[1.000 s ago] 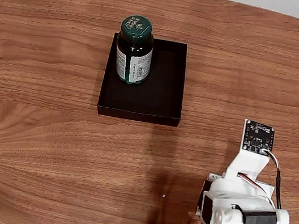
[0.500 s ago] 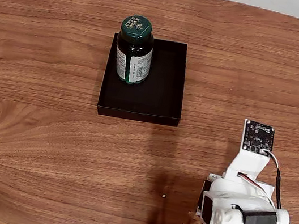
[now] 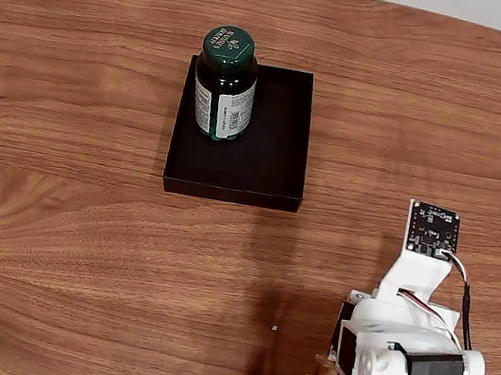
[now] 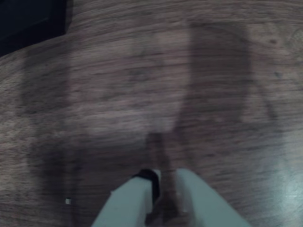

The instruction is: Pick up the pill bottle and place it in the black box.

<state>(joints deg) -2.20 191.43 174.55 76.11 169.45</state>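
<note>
Brown wood table (image 3: 79, 236). Pill bottle (image 3: 224, 87) stands upright inside black box (image 3: 273, 167), job looks done. My gripper (image 4: 163, 182) pinched together, holding nothing, parked far away.

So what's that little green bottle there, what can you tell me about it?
The pill bottle is a small dark green cylinder that looks like glossy plastic or glass, closed with a round green embossed cap and wrapped in a white printed label with a barcode. It stands upright inside the black box, in the far left corner as the fixed view shows it, close to the walls there. Only the box floor touches it; the arm is well away.
</note>
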